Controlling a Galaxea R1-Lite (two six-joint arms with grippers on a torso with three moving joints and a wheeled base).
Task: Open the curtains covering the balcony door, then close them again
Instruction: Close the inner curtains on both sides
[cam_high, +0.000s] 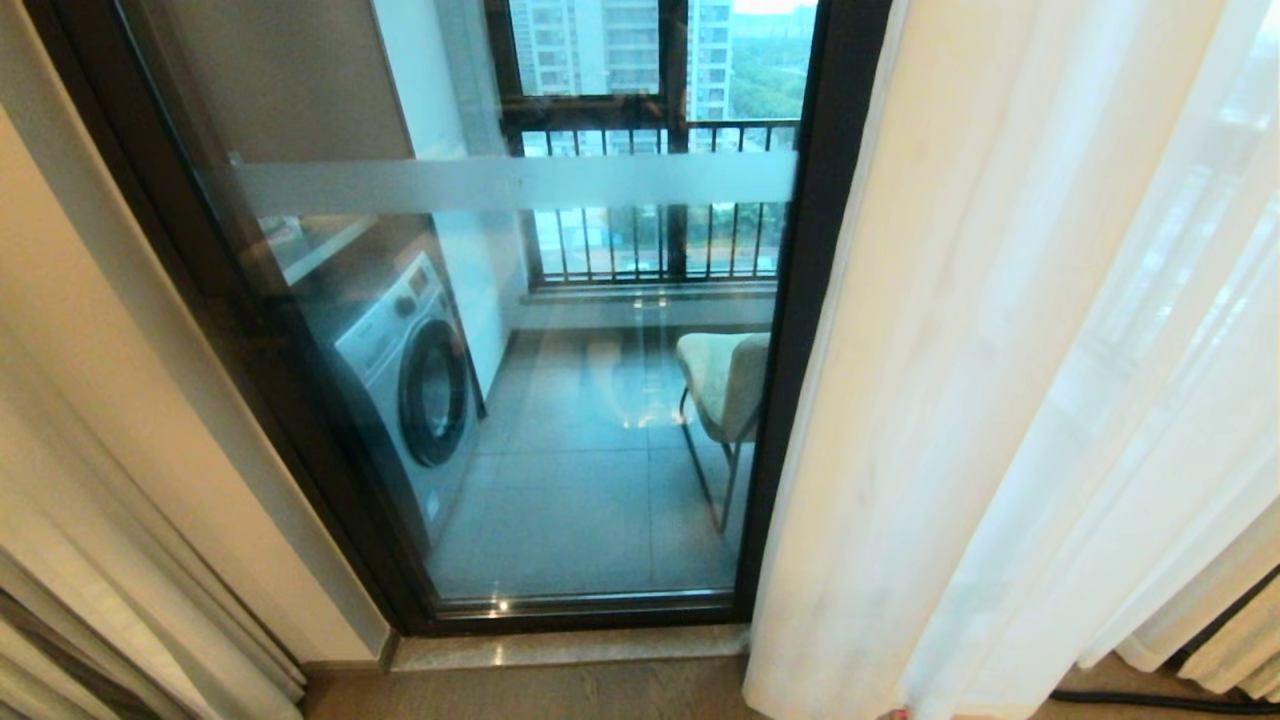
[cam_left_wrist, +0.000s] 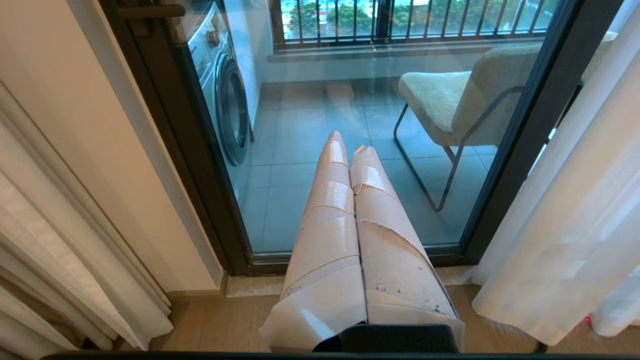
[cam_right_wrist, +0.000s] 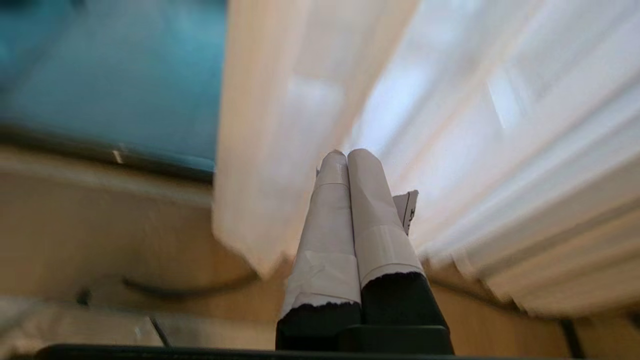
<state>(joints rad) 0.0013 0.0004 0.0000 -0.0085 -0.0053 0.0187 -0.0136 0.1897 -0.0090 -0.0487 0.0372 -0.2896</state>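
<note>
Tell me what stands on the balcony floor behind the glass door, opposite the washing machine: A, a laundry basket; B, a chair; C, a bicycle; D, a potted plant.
B: a chair with a pale cushioned seat on thin dark metal legs stands on the tiles behind the glass door, across from the washing machine.

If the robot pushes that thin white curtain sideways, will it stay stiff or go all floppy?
Probably floppy: the sheer white curtain hangs in soft folds down to the floor. It looks light, since daylight shines through it. It would likely bunch up and slide rather than move as one flat sheet.
</note>
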